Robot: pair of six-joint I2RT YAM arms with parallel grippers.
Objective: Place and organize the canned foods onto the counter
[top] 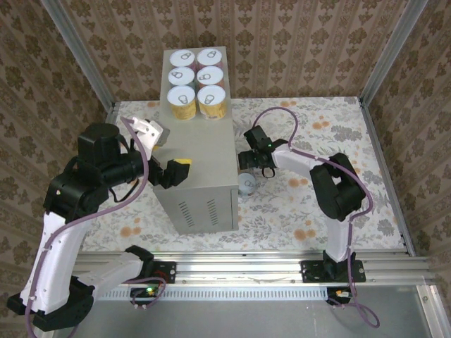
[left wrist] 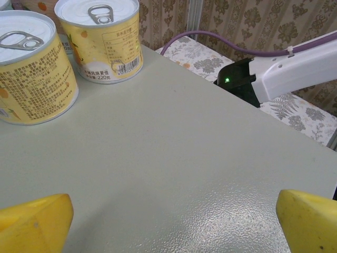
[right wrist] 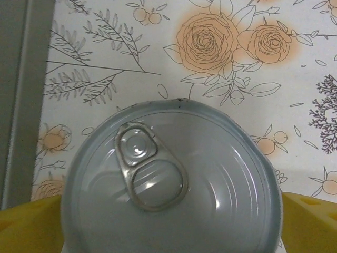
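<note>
Brown damask wallpaper (top: pixel 282 42) lines the walls behind a flat floral-printed floor surface (top: pixel 310 204). On it stands the worktop (top: pixel 201 151), a tall grey-beige metal box with a matte, finely pebbled top and vent slots in its front. Six cans (top: pixel 182 75) with white pull-tab lids, the nearest two with yellow paper labels, sit in two rows of three at its far end. A lone can (right wrist: pixel 210 174) stands on the floral surface just beside the worktop's right side. The right tool (right wrist: pixel 171 229) straddles it, though I cannot tell whether it grips. The left tool (top: pixel 176 172) hangs wide and empty over the worktop's near half.
</note>
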